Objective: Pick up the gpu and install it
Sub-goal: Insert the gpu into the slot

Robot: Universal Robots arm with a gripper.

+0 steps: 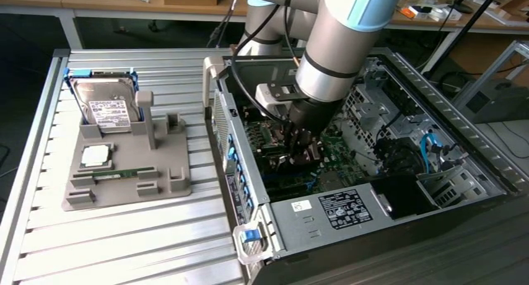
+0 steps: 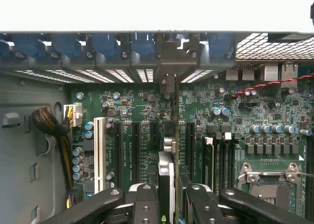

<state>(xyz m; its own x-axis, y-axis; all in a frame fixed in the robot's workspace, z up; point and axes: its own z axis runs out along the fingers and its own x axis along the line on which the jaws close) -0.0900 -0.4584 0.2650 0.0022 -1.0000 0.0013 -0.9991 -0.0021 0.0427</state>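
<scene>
Your slatted metal table (image 1: 116, 248) carries the open computer case (image 1: 289, 235), which lies on its side at the exterior view's right, and the arm (image 1: 339, 43) reaches down into it from above. To the exterior view's left, well apart from the case, stands the grey holder (image 1: 124, 173). In it you see the silver hard drive (image 1: 108, 105) propped at the back, with a white label whose print is too small to read, then a square silvery chip (image 1: 95, 153) and the slim green RAM stick (image 1: 116, 173) lying flat. Inside the case the green motherboard (image 2: 216, 101) is under the gripper (image 2: 169, 207), whose black fingers (image 2: 147, 204) are closed on the gpu (image 2: 167, 175). In the wrist view you see the card edge-on, standing upright among the black expansion slots (image 2: 135, 145) beside the white slot (image 2: 99, 155), its far end reaching toward the row of blue latches (image 2: 108, 44) at the case wall. You cannot tell whether it sits in a slot. A black label (image 1: 341, 209) with white print and a small white sticker (image 1: 303, 205) are on the case's metal cover, neither legible, and the fine white lettering along the slots is also too small to read
</scene>
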